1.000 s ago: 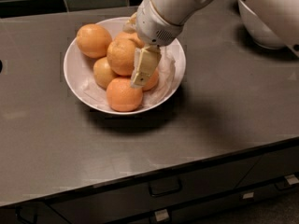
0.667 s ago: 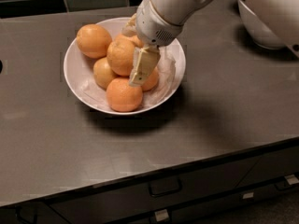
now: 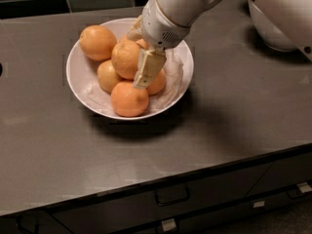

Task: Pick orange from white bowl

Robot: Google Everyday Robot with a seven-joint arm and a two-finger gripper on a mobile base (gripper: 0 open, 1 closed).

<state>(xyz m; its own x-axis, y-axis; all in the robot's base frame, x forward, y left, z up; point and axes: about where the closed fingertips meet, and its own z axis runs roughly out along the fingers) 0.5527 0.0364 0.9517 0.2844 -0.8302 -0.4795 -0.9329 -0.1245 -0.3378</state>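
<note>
Pincer [image 3: 144,67] reaching down into the white bowl [image 3: 74,77] on a grey surface [image 3: 219,130], close against the orange [image 3: 126,57] atop the pile; whether it grips cannot be told, and the fruit sits in the bowl, not yet lifted out.

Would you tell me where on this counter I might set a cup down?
The counter is bare in front of the white bowl and to its right, short of the second bowl. The white bowl is crowded with oranges and the tool.
</note>
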